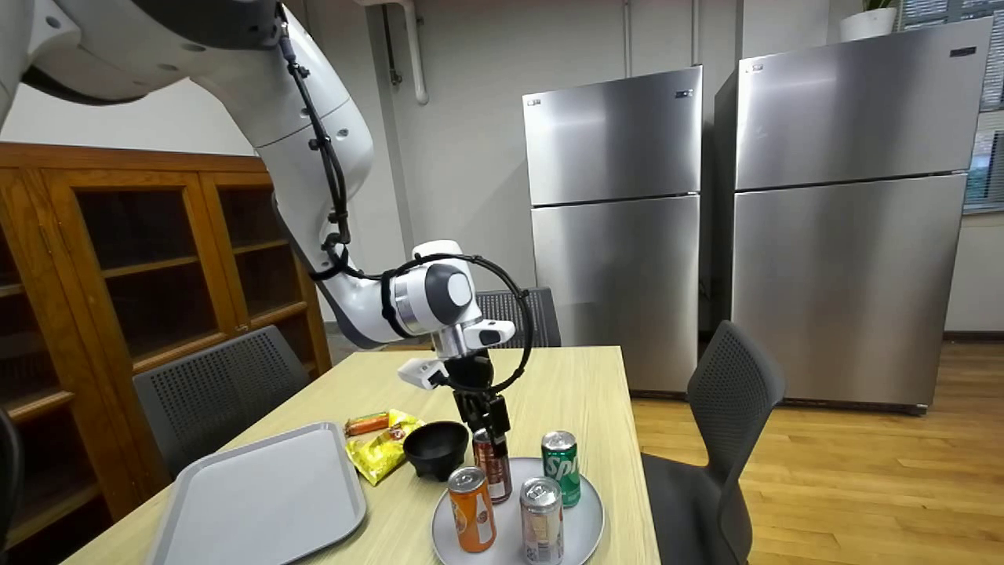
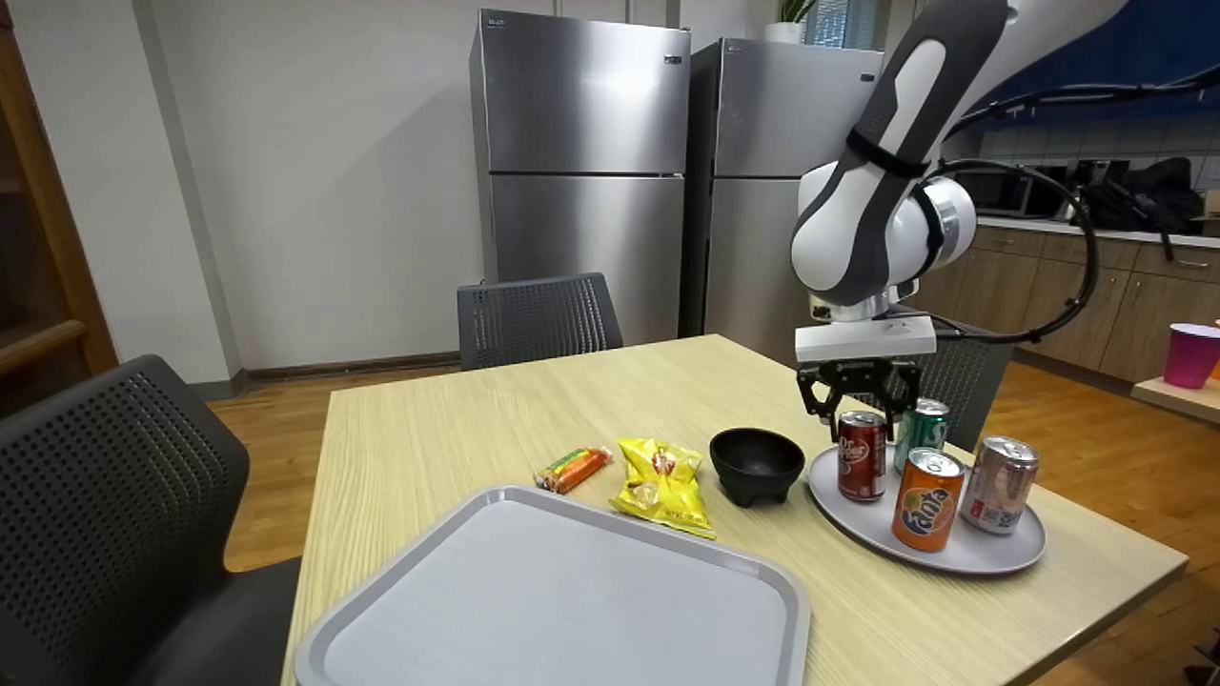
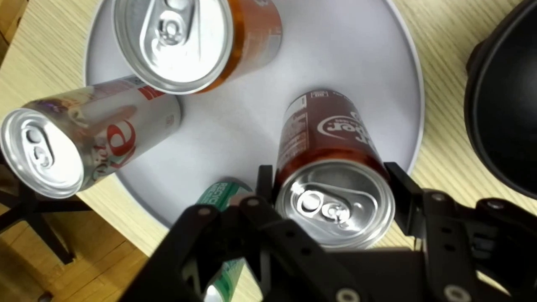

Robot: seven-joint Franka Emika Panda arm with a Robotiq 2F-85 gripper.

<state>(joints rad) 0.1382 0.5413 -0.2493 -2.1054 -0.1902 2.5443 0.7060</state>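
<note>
You're working over the pale wooden surface [image 2: 534, 400], with the grey tray [image 2: 562, 610] lying at the near left and the round plate [image 3: 235, 121] sitting to the right, carrying four cans. Between them, the black bowl [image 2: 756, 465] is standing just left of the plate, and the yellow bag [image 2: 660, 486] is lying left of that again. On the plate, the orange Fanta can [image 2: 927, 500] is standing at the near side, the silver can [image 2: 1001, 486] to its right, the green Sprite can [image 2: 923, 431] farther back. And here's the red Dr Pepper can [image 2: 862, 457]: it's standing upright at the far left, closest to the bowl, and your jaws are clamping it high up, one on each side, no clear gap showing in the wrist view. Smallest of all, its pull tab [image 3: 324, 206] is facing up between them.

So the step in hand is looking like the grasp itself, the base apparently resting on the plate. The next move is calling for a release of the can, then a straight, unhurried rise; with the green Sprite can sitting so near, any sideways swing is risking a knock.
</note>
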